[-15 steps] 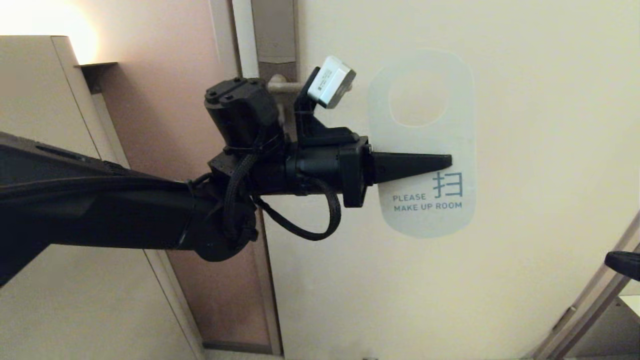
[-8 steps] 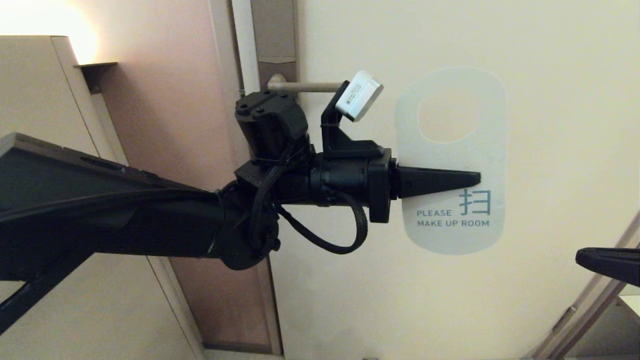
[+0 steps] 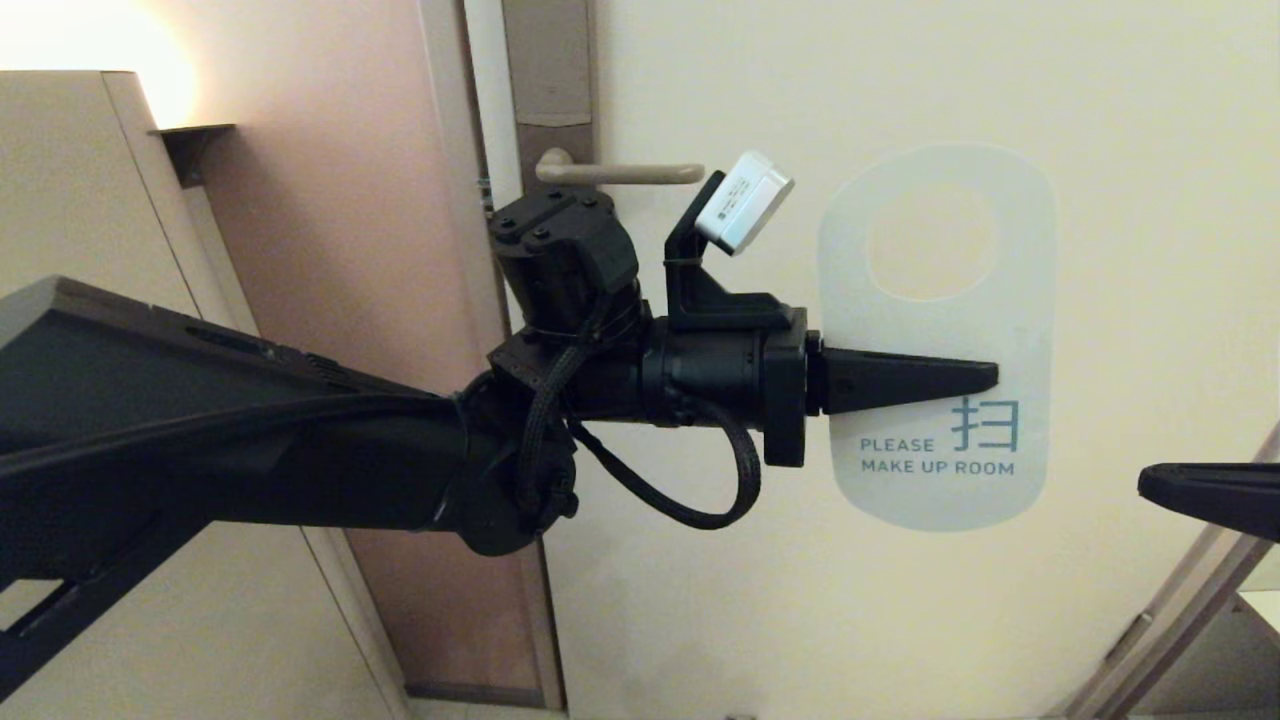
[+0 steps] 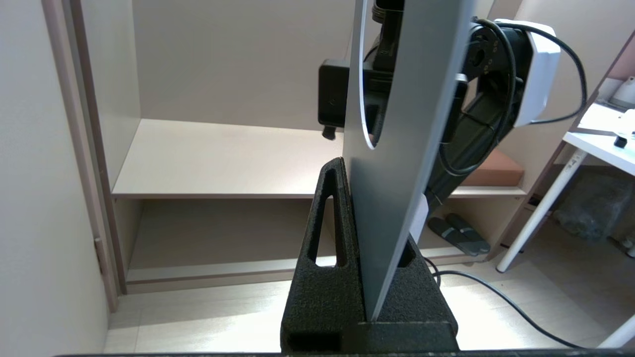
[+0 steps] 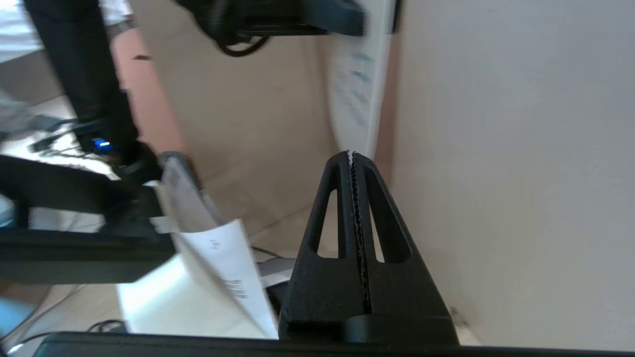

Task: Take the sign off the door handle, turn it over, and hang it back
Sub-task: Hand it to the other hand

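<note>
The sign (image 3: 940, 330) is off the door handle (image 3: 620, 173) and hangs upright in the air to its right, white "PLEASE MAKE UP ROOM" face toward me. My left gripper (image 3: 985, 377) is shut on the sign across its middle, below the oval hole. In the left wrist view the sign (image 4: 402, 148) stands edge-on between that gripper's jaws (image 4: 354, 171). My right gripper (image 3: 1150, 484) comes in from the right edge, shut and empty, a little right of and below the sign. In the right wrist view the sign (image 5: 359, 89) shows blurred ahead of my right gripper (image 5: 351, 154).
The cream door (image 3: 800, 600) fills the background, with the grey-brown lock plate (image 3: 548, 70) above the handle. A cabinet (image 3: 80, 200) stands at the left. A white table (image 4: 603, 144) and shelves (image 4: 223, 153) show in the left wrist view.
My left gripper has carried the sign to the right and down, clear of the handle, which now shows in full. My right gripper has come further into view from the right.
</note>
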Tool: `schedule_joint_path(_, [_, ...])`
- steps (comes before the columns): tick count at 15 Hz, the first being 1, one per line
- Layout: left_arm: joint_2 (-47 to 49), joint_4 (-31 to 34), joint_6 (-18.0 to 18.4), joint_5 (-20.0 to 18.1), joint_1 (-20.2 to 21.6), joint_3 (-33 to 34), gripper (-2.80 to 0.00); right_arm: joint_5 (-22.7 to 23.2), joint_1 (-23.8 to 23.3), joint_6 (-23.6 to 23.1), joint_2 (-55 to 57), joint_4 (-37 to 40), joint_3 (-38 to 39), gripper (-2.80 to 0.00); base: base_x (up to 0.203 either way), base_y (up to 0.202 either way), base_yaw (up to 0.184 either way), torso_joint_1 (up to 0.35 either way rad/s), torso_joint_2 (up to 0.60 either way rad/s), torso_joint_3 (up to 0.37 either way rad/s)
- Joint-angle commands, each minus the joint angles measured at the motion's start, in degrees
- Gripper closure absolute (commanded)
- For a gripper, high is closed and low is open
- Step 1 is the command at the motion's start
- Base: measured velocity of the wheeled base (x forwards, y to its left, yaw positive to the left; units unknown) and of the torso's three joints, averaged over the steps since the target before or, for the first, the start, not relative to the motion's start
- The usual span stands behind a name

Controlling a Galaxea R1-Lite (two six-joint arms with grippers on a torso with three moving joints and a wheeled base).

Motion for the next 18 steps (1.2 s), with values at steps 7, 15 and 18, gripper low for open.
schedule_joint_path(7, [-0.55,-0.32,0.04,-0.14,0.06,0.08,0.00,-0.15,4.50,2.59,0.28,-0.56,-0.15,-2.80,0.000,0.000,0.000,0.000,0.00,0.000])
schedule_joint_path(15, [-0.02,-2.43,-0.87,0.53,0.22,0.01,0.00,-0.15,4.92,2.62,3.77,-4.14,0.78,-2.80,0.000,0.000,0.000,0.000,0.00,0.000])
schedule_joint_path(18, [-0.02,-2.52,-1.34,2.13,0.85,-0.19,0.00,-0.18,7.03,2.69,4.83,-7.51,0.99,-2.80,0.000,0.000,0.000,0.000,0.00,0.000])
